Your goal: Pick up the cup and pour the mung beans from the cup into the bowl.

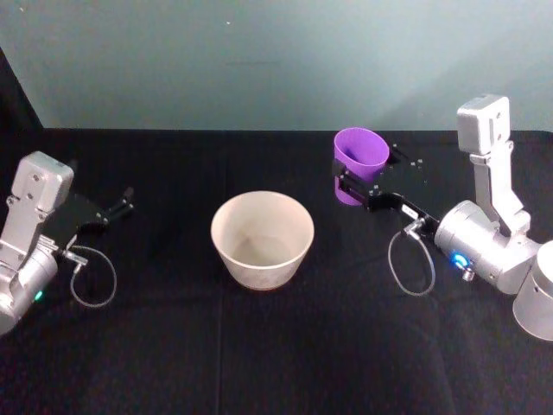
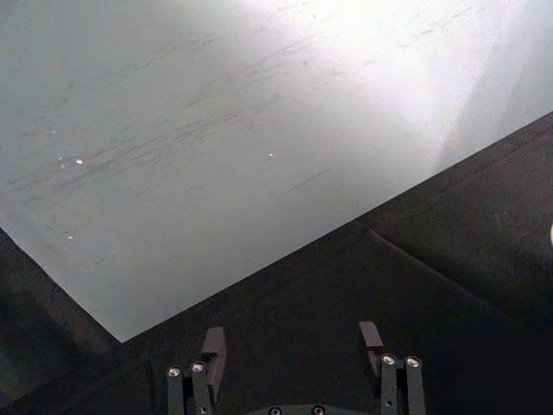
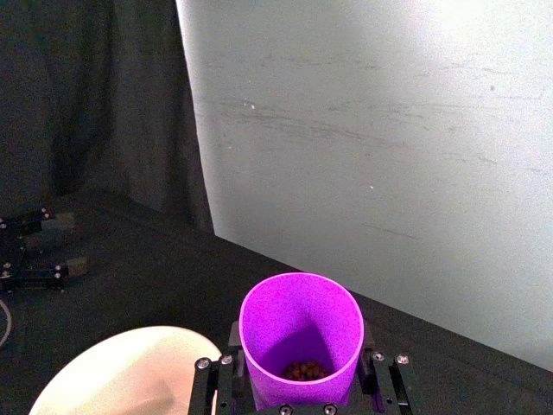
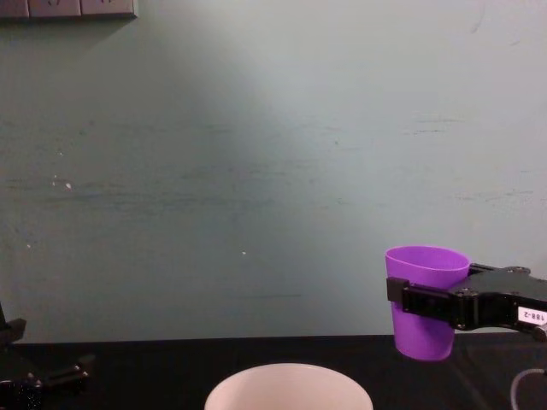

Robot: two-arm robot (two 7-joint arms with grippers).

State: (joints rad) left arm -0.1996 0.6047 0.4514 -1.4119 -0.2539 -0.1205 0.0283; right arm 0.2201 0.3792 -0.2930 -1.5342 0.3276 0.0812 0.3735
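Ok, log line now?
right gripper: shut on purple plastic cup, beans inside | wide white bowl: empty | left gripper: open, parked

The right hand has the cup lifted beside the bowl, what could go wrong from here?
The cup, clamped in the right hand, hangs to the right of the bowl, not over it; tipping now would likely spill the mung beans onto the black cloth. Carried too low, it might clip the bowl's rim. The left hand sits open at far left.
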